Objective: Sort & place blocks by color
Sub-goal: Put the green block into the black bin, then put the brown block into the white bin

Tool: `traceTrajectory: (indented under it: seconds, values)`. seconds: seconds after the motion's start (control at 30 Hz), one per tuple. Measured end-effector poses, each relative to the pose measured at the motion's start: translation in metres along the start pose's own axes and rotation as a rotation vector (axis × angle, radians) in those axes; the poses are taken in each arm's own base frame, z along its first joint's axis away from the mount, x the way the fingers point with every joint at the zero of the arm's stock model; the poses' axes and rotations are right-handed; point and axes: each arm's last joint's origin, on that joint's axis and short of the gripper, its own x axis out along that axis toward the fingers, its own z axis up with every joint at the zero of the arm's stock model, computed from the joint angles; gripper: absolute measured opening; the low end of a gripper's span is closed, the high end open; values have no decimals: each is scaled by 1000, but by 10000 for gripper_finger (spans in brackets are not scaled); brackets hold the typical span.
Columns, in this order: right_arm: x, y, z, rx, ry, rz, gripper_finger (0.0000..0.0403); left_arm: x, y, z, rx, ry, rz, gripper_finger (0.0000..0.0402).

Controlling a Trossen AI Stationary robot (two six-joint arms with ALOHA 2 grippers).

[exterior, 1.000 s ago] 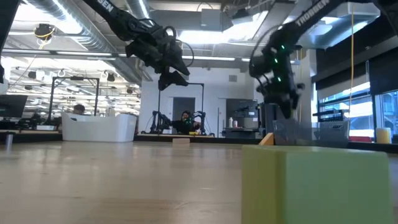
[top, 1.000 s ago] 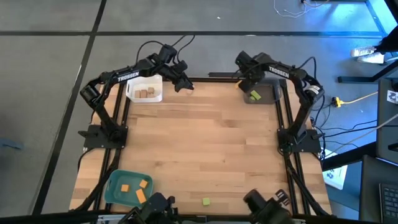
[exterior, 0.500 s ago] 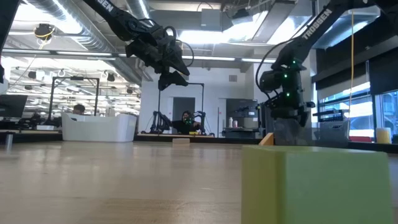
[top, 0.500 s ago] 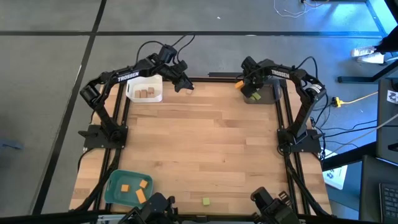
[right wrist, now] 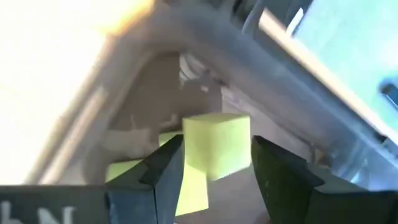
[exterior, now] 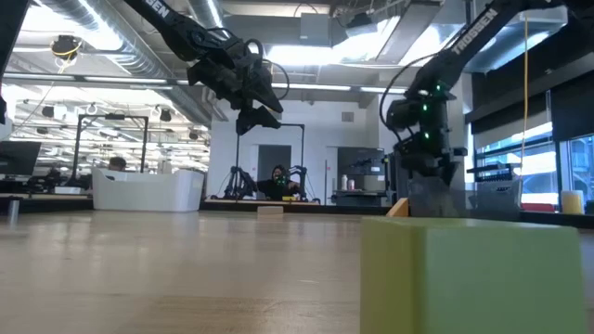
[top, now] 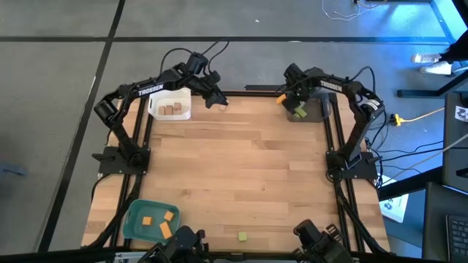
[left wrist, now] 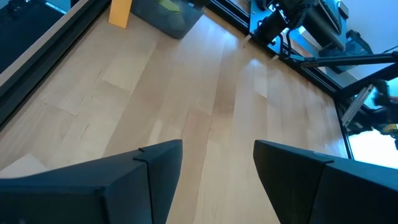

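Right gripper (right wrist: 211, 171): over the grey tray (top: 314, 111) at the far right corner of the wooden table (top: 241, 175); a light green block (right wrist: 216, 148) set between the two dark fingers (right wrist: 165, 168), whether pinched or already loose cannot be told; more light green blocks (right wrist: 134, 173) lying in the tray beneath and beyond the fingertips. Orange block (top: 281, 98): on the table just beside the grey tray, close to the right gripper's fingers but apart from them; seen again in the left wrist view (left wrist: 120, 12) far ahead of the left fingers, next to the tray. Left gripper (left wrist: 217, 163): raised above the far edge of the table, fingers (left wrist: 158, 168) spread with a clear gap and nothing between them, only bare boards ahead. White tray (top: 170, 104): just beside the left gripper, holding three tan wooden blocks (top: 172, 109). Teal tray (top: 150, 220): at the near left corner, well apart from both sets of fingers, holding three orange blocks (top: 165, 228). One light green block (top: 242, 237): alone at the near table edge, well apart from both grippers, filling the foreground of the low view (exterior: 473, 274).
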Motion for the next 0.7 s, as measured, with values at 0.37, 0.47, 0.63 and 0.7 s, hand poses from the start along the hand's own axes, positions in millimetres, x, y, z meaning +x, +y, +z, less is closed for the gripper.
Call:
traceTrajectory:
  seconds: [0.37,0.47,0.63,0.7]
  values:
    - [-101,21,1,-67,-405,309,187,15,-3,-14,16,123,517,192]
    - [-126,23,-4,-85,-529,354,187,24,-12,-11,22,82,591,192]
    - [-157,23,-13,-100,-691,403,187,43,-20,-17,3,83,672,192]
    - [-167,22,-17,-102,-741,409,187,55,-18,-22,-40,91,672,192]
